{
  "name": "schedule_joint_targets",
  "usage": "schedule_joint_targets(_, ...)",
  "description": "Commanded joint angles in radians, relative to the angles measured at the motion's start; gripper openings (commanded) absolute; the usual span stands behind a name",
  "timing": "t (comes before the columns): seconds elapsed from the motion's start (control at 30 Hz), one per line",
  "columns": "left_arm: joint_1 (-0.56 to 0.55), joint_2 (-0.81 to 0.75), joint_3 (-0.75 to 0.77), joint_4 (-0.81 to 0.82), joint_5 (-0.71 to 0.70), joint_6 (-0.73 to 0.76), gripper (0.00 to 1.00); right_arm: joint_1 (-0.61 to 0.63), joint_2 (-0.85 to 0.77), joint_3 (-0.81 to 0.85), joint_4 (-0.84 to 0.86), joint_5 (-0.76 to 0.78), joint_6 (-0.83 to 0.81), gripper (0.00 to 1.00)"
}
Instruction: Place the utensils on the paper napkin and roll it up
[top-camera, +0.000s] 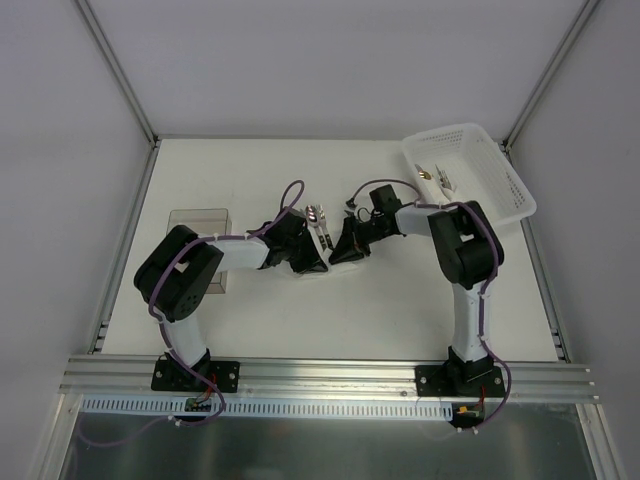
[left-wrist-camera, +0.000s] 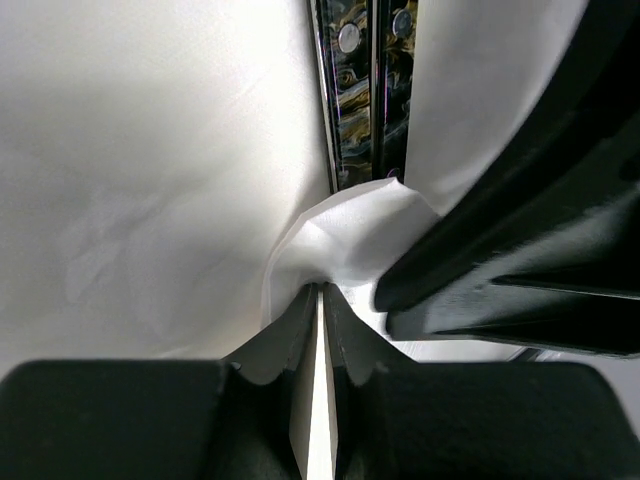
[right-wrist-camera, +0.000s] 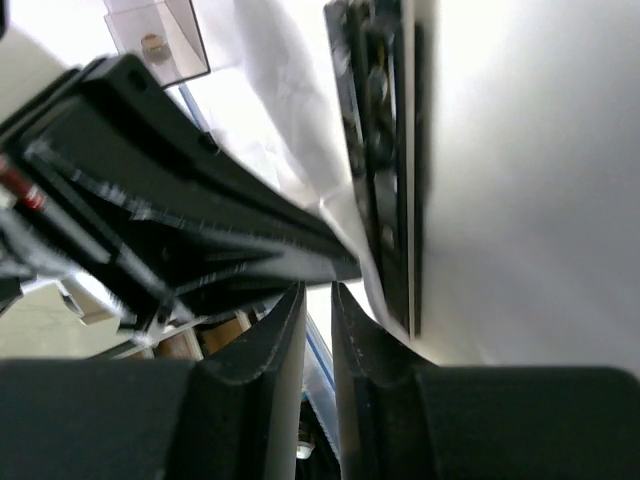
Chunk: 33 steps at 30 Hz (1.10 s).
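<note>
Thin, soft paper napkin (left-wrist-camera: 350, 235) at centre of table (top-camera: 400, 300), under both wrists: tears easily, so pinch edge only. utensils (left-wrist-camera: 365, 90) on it are stiff, slick, apt to slide. left fingers (left-wrist-camera: 290, 345) clamp a bunched fold. right fingers (right-wrist-camera: 275, 345) are nearly together; can't tell if gripping. Only top view shows far-right basket (top-camera: 485, 180) w/ cutlery (top-camera: 440, 178) inside.

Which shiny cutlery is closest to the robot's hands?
The cutlery lying mid-table, right between the left gripper and right gripper. The other pieces sit far off in the white basket at the back right.

No readable text, label, brand, number or sign shows in any view.
</note>
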Motion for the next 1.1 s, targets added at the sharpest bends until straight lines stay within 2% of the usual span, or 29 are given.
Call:
schedule_joint_targets(0.0,0.006,0.028,-0.025,-0.019,-0.039,0.008,0.07,-0.052,-0.102,-0.001,-0.143,0.015,-0.149,0.19)
schedule_joint_targets(0.13,0.006,0.032,-0.018,-0.017,-0.032,0.011,0.07,-0.109,-0.11,0.002,-0.299,0.073,-0.279,0.18)
schedule_joint_targets(0.33,0.006,0.025,-0.01,-0.017,-0.032,0.019,0.08,-0.112,-0.081,0.011,-0.349,0.131,-0.376,0.17)
schedule_joint_targets(0.57,0.006,0.022,-0.013,-0.019,-0.029,0.019,0.08,-0.105,-0.058,0.031,-0.338,0.111,-0.375,0.15)
schedule_joint_targets(0.87,0.005,0.024,-0.015,-0.017,-0.029,0.019,0.08,-0.098,-0.155,0.019,-0.318,0.087,-0.372,0.15)
schedule_joint_targets(1.07,0.006,0.03,-0.013,-0.014,-0.027,0.019,0.08,-0.094,-0.194,-0.01,-0.219,0.084,-0.281,0.15)
